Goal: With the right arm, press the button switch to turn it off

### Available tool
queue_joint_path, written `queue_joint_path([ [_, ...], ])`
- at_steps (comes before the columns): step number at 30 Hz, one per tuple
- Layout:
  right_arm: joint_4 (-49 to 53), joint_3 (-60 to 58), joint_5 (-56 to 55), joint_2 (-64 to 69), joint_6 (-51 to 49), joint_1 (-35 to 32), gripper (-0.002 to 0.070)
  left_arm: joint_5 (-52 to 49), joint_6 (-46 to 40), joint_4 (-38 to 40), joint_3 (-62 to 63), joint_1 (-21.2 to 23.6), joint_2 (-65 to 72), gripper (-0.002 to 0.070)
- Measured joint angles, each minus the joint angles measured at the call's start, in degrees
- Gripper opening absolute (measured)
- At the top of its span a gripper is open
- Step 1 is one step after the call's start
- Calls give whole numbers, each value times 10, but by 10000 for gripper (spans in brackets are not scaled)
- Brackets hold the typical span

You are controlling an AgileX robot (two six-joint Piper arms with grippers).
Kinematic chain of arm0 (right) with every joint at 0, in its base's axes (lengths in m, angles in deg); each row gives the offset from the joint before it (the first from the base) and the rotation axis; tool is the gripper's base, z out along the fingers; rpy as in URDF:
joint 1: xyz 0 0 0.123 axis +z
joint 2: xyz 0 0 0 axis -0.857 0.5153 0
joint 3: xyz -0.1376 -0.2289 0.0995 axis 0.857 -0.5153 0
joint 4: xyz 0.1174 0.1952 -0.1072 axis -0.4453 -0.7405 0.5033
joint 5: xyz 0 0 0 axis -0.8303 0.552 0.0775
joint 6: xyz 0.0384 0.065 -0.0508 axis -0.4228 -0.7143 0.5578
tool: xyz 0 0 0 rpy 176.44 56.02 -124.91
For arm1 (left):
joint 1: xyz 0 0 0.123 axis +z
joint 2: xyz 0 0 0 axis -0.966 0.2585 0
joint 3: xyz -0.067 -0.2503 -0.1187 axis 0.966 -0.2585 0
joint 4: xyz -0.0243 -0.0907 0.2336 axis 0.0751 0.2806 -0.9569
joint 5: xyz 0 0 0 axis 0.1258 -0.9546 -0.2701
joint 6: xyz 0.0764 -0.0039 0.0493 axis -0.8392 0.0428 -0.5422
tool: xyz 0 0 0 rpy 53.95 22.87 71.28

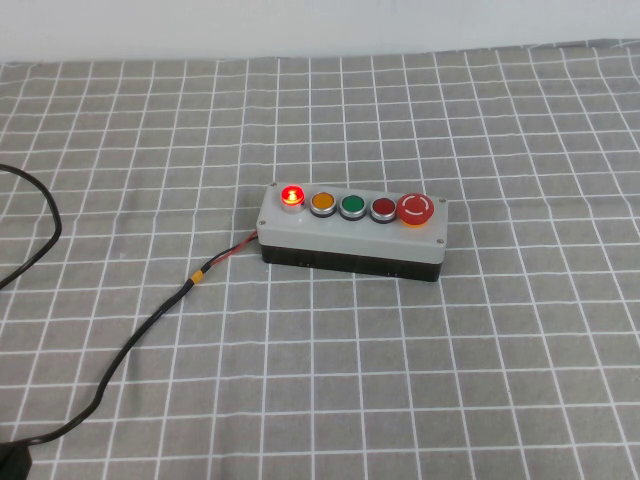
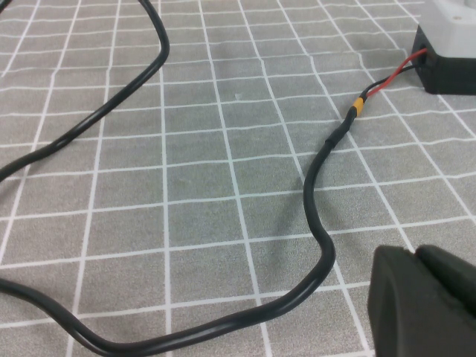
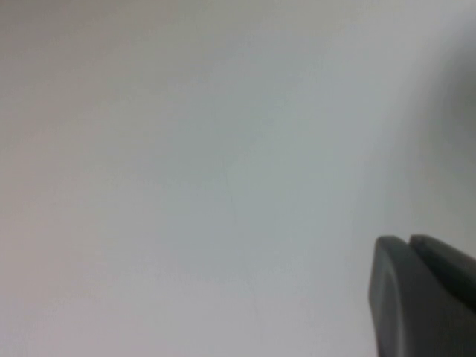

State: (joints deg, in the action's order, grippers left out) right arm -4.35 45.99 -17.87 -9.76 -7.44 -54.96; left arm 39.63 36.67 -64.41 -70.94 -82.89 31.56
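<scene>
The button switch (image 1: 352,232) lies in the middle of the checked cloth, light grey on top with a black base. Its red lamp (image 1: 292,195) is lit. Beside it in a row are the amber button (image 1: 322,202), green button (image 1: 352,206), red button (image 1: 383,209) and big red mushroom button (image 1: 416,208). Only a dark tip of my left arm shows in the high view, at the bottom left corner. My left gripper (image 2: 416,253) is shut and empty, low over the cloth near the black cable (image 2: 320,223), with a corner of the box (image 2: 450,44) ahead. My right gripper (image 3: 409,242) is shut, facing a blank pale surface, far from the switch.
The black cable (image 1: 130,345) runs from the box's left end across the cloth to the front left, with a second loop at the left edge (image 1: 45,215). A white wall (image 1: 320,25) borders the cloth at the back.
</scene>
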Motion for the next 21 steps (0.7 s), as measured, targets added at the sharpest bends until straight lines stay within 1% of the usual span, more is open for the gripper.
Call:
queue_joint_path([
  [7, -19, 95, 138, 89, -15, 0, -16, 0, 0, 0, 0, 0, 0, -3],
  [12, -22, 178, 291, 181, -15, 0, -16, 0, 0, 0, 0, 0, 0, -3],
  [15, -19, 207, 359, 238, -13, 0, -16, 0, 0, 0, 0, 0, 0, -3],
  [18, -3, 214, 385, 288, 20, 0, -16, 0, 0, 0, 0, 0, 0, -3],
  [21, -1, 213, 386, 322, 37, 0, -16, 0, 0, 0, 0, 0, 0, -3],
])
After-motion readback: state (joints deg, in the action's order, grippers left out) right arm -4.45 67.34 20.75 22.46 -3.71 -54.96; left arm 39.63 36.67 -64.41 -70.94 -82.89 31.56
